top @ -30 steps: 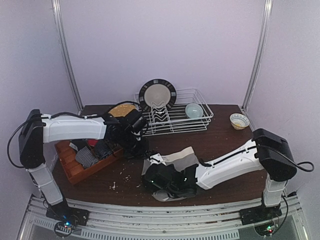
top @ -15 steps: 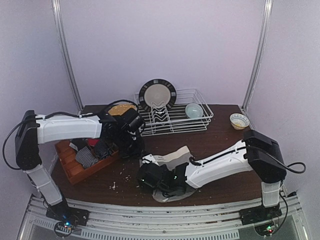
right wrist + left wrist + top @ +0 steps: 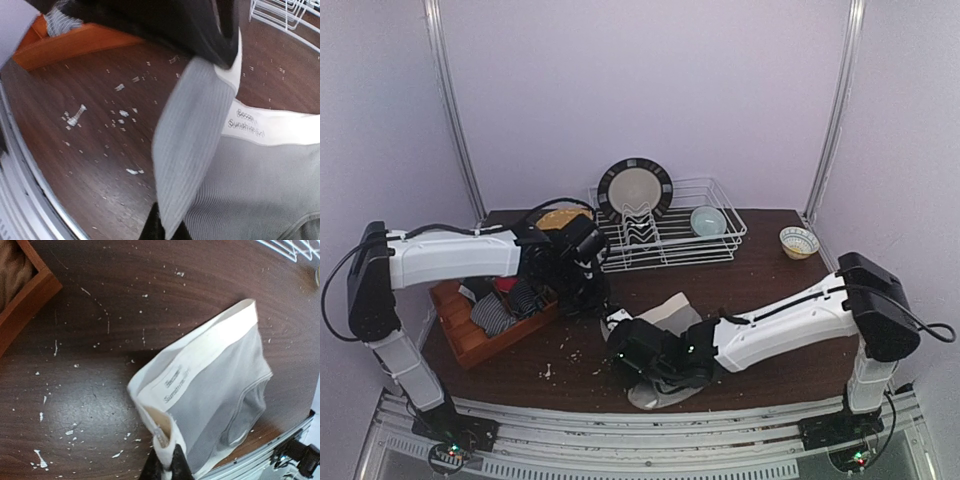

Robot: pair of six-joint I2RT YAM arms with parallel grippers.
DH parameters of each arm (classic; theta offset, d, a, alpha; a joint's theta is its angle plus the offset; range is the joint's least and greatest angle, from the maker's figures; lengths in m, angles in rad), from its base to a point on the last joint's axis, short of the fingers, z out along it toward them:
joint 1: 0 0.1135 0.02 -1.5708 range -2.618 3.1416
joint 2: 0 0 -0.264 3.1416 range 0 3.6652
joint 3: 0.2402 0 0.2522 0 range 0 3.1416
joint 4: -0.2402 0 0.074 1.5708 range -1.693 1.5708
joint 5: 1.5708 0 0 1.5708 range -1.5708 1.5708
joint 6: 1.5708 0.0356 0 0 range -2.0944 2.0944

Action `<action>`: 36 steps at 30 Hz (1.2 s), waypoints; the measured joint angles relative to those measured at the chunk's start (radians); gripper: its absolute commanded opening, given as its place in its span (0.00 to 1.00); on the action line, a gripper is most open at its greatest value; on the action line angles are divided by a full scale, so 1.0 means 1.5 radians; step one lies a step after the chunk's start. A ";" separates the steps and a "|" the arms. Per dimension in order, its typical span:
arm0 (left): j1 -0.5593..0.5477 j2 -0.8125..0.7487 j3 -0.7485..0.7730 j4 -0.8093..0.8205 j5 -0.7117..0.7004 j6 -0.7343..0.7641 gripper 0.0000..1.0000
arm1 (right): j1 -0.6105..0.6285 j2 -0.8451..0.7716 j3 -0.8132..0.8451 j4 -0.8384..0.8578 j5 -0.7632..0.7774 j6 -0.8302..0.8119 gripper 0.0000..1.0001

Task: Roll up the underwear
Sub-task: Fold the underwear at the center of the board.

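Pinching the grey underwear by its waistband corner, the left gripper is clamped on it; the right gripper grips a raised fold.

**Counter**, top view, as I read it from my console; 12 o'clock is the far wall. The surface is dark brown wood grain.

- **12 o'clock:** a white wire rack stands here.
- **2 o'clock:** a small patterned bowl sits near the rack's right end, not touching it.
- **9 o'clock:** an orange-brown wooden tray lies askew.
- **11 o'clock:** a round yellow-brown item that I cannot identify.
- **Centre to 6 o'clock:** the grey-beige underwear lies rumpled. It has a white waistband with printed lettering.
- **7 o'clock:** white crumbs are scattered between tray and garment.
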 measured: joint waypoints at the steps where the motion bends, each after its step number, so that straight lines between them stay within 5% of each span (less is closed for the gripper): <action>1: 0.000 -0.001 0.003 0.002 0.000 0.006 0.18 | -0.001 -0.015 -0.004 -0.002 -0.013 -0.002 0.00; 4: 0.000 -0.001 0.009 0.016 -0.003 0.014 0.41 | -0.014 -0.063 -0.013 -0.002 -0.087 0.001 0.00; 9: -0.001 -0.005 0.004 0.042 -0.004 0.031 0.96 | -0.084 -0.105 -0.029 0.005 -0.234 0.010 0.00; 22: -0.021 -0.141 -0.101 0.087 -0.058 0.055 0.98 | -0.227 -0.121 -0.142 0.015 -0.445 0.034 0.00; 36: -0.041 -0.083 -0.112 0.102 -0.110 0.083 0.98 | -0.310 -0.155 -0.152 -0.018 -0.507 -0.009 0.00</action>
